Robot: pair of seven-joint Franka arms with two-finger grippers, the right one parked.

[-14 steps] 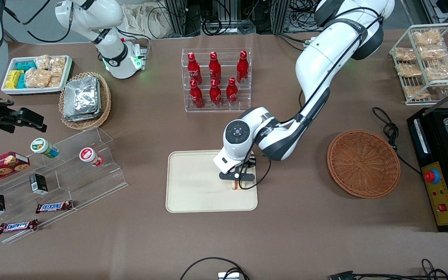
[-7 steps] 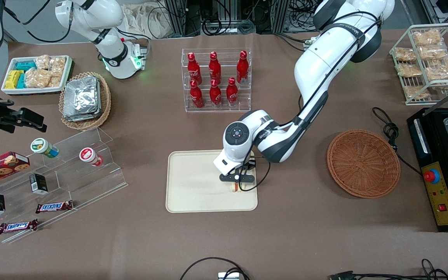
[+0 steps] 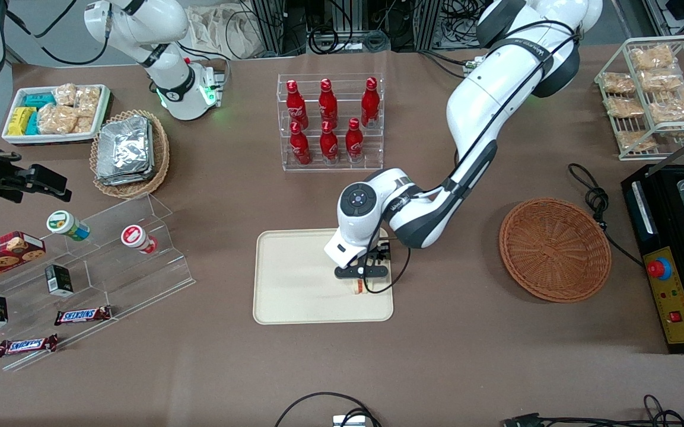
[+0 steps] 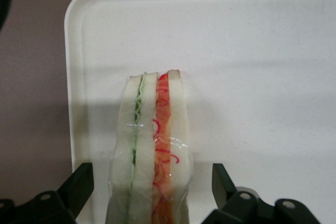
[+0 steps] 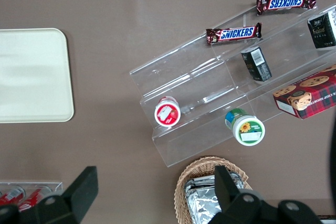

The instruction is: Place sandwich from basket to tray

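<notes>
The sandwich (image 4: 152, 129), a plastic-wrapped wedge of white bread with green and red-orange filling, stands on edge on the cream-white tray (image 4: 252, 66). My left gripper (image 4: 151, 171) is open around it, with a gap between the wrap and each black finger. From the front, the gripper (image 3: 360, 277) hangs low over the tray (image 3: 294, 296), at its end nearest the basket, and the sandwich (image 3: 358, 287) peeks out just below it. The reddish-brown wicker basket (image 3: 555, 249) lies empty toward the working arm's end of the table.
A clear rack of red bottles (image 3: 330, 121) stands farther from the front camera than the tray. A clear stepped shelf (image 3: 110, 261) with snacks lies toward the parked arm's end. A black appliance (image 3: 674, 255) and cable (image 3: 594, 198) sit beside the basket.
The wrist and forearm have shifted slightly toward the parked arm's end. The sandwich stays where it was on the tray.
</notes>
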